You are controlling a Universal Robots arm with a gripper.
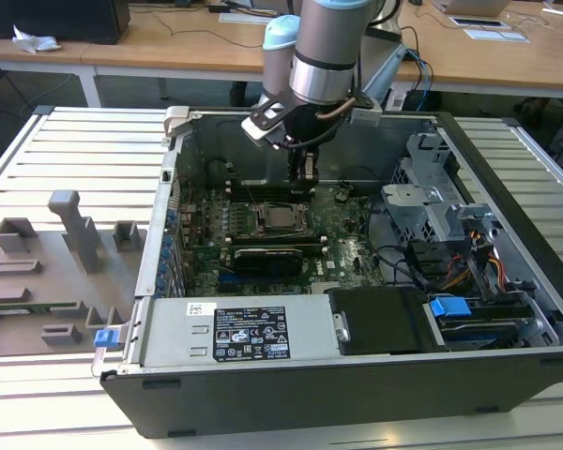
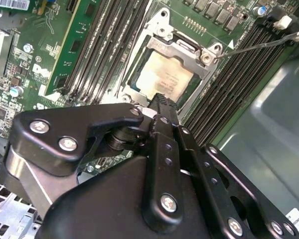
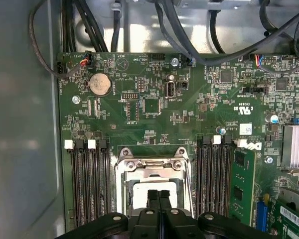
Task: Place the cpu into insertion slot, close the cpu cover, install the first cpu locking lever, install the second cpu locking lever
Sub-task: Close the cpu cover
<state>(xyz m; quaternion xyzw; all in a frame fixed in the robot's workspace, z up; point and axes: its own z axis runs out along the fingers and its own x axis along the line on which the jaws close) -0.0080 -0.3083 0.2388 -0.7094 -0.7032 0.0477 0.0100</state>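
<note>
The cpu lies flat in the insertion slot, its pale beige top showing through the window of the cpu cover. The cover's silver frame lies down over the socket. A thin locking lever sticks out from the socket's corner across the memory slots. My gripper hangs just above the socket's far edge. In both wrist views its black fingers are pressed together with nothing between them, the tips right over the cpu's edge.
The open computer case has a power supply at the front and a drive cage with cables on the exterior view's right. Black memory slots flank the socket, one holding a green memory card. Grey fixtures sit outside the case.
</note>
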